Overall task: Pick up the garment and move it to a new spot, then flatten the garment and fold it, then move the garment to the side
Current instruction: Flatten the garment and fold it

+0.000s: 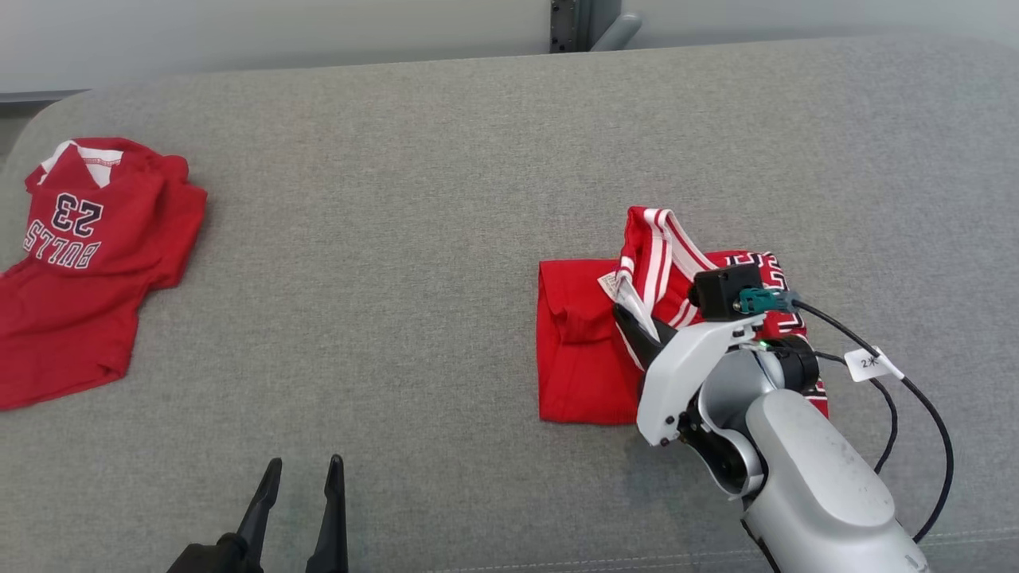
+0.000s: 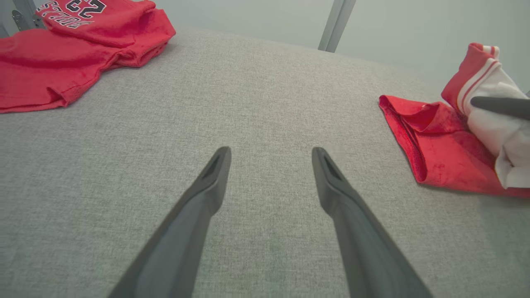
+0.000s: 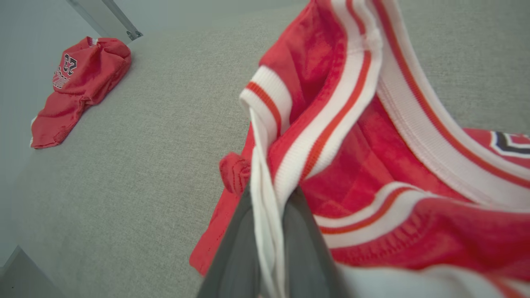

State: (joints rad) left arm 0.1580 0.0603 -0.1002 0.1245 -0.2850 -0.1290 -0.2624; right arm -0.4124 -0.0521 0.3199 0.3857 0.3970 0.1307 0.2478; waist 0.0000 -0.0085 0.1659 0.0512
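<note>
Hidden and cropped
Tips of the right claw (image 1: 622, 314) sat buried in trim of the garment (image 1: 581, 358); the arm (image 1: 812, 469) covered its near right part; the other jersey (image 1: 80, 270) was cropped at left.

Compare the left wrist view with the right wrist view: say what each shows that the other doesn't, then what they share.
Left wrist, not right: the open left claw over bare cushion. Right wrist, not left: both right claw fingers shut on the trim of the near jersey. Shared: cushion, near jersey, far jersey.
</note>
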